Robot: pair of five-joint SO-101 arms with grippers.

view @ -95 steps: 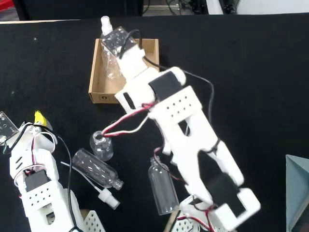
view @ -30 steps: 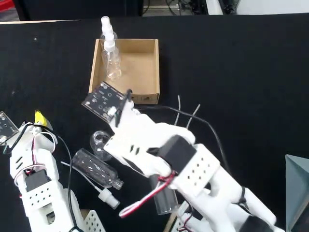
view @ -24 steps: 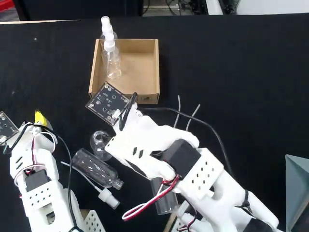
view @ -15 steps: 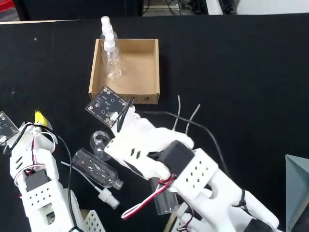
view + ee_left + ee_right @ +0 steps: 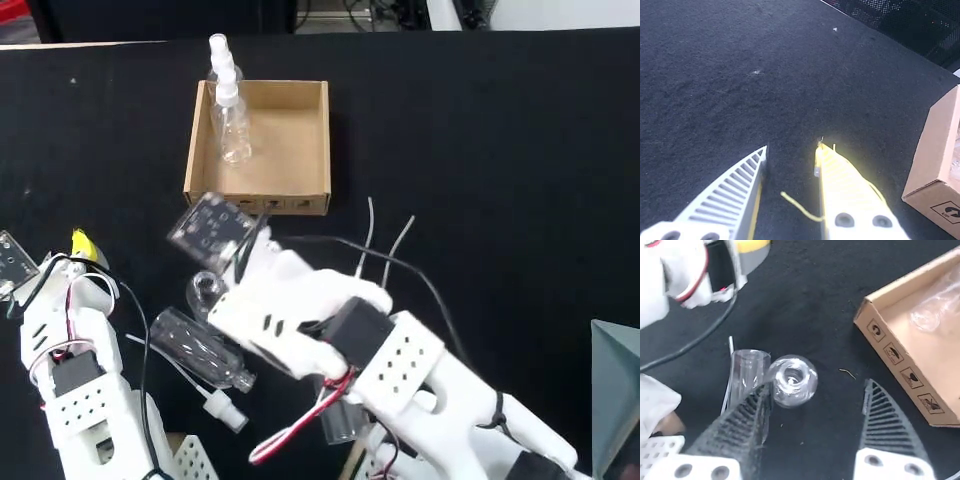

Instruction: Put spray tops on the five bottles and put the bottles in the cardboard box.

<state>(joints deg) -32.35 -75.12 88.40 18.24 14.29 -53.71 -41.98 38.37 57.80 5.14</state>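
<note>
The right gripper (image 5: 817, 387) hangs open, its two dark jaws spread wide with nothing gripped. Just past the fingertips, close to one of them, stands a capless bottle (image 5: 791, 380): clear, round-shouldered, its open neck facing up. It is on the black table (image 5: 830, 300) in front of the cardboard box (image 5: 890, 352), apart from the box's printed front wall. Touching the bottle on the side away from the box is a lying bottle (image 5: 745, 372), also clear and capless.

The left gripper (image 5: 791, 149) is open too, one finger grey and one yellow, over bare cloth off a front corner of the box and apart from it.

Inside the box, against its left wall, a capped bottle (image 5: 232, 120) leans with its white spray top (image 5: 220, 50) reaching over the back rim. In the right wrist view that bottle is a clear blur on the box floor. The high view also brings in a loose spray top (image 5: 222, 408) with its thin tube, farther from the box than the lying bottle. Another clear bottle (image 5: 338, 425) is partly covered by the white right arm (image 5: 330, 340), and the left arm (image 5: 70, 380) is well off the box's front-left corner.
</note>
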